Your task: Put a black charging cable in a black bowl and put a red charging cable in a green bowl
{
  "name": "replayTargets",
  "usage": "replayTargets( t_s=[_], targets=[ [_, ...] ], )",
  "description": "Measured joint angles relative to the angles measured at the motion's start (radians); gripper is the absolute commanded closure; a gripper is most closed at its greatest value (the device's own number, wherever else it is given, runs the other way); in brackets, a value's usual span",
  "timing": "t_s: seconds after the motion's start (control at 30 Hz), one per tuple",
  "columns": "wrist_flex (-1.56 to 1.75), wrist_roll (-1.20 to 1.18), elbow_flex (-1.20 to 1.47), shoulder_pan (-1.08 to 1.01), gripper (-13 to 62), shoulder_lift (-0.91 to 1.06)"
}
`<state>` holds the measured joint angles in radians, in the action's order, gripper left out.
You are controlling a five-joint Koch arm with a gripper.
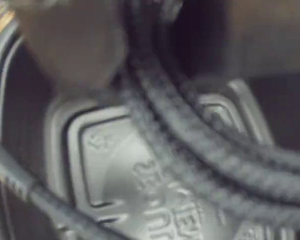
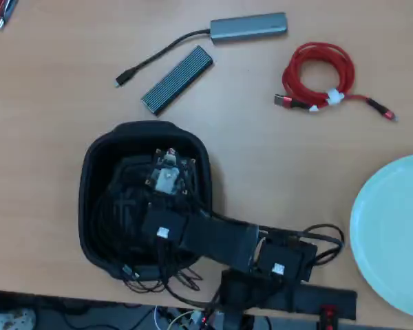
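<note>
So the arm (image 2: 220, 240) is reaching in from the bottom edge of the overhead view, with its wrist end sitting right over the black bowl (image 2: 96, 158). The claw (image 2: 166, 180) is down inside the bowl, hidden under its own camera board, so I can't tell whether it's spread or pinching anything.

The black cable (image 2: 117, 213) is in the bowl, loose dark loops over the left and lower part of the floor. One bit seems to hang over the bowl's lower rim, next to the robot's own wires, hard to separate there. In the wrist view, pretty blurry, braided strands of the black cable (image 1: 200, 130) run diagonally across the bowl floor (image 1: 115, 180), and you can see the raised moulded pattern and some embossed lettering I can't read. A pale blurred lump at top left is probably part of the claw, can't say more.

The red cable (image 2: 318, 72) is on the surface at the upper right, coiled, white tie on its lower side, both plugs sticking out. It's well apart from the green bowl (image 2: 392, 234), which sits at the right edge, cut off by the frame.

Also up top: a grey hub (image 2: 248, 27) with its short black lead, and a dark ribbed block (image 2: 177, 80) just below it.
</note>
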<state>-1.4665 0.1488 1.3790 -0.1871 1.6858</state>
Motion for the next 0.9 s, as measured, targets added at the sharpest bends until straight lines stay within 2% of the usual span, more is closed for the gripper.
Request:
replayTargets(
  t_s=[0.27, 0.4, 0.57, 0.67, 0.77, 0.83, 0.9],
  targets=[
    [0.008, 0.0, -0.002, 0.006, 53.8, -0.126],
    [0.008, 0.0, -0.078, 0.006, 50.3, -0.187],
    [0.009, -0.003, -0.144, 0.008, 38.3, -0.189],
    [0.014, 0.0, -0.153, 0.008, 23.0, -0.189],
    [0.018, 0.0, -0.152, 0.009, 12.3, -0.189],
    [0.02, 0.0, -0.153, 0.009, 8.7, -0.189],
    [0.02, 0.0, -0.153, 0.011, 8.1, -0.189]
  ],
)
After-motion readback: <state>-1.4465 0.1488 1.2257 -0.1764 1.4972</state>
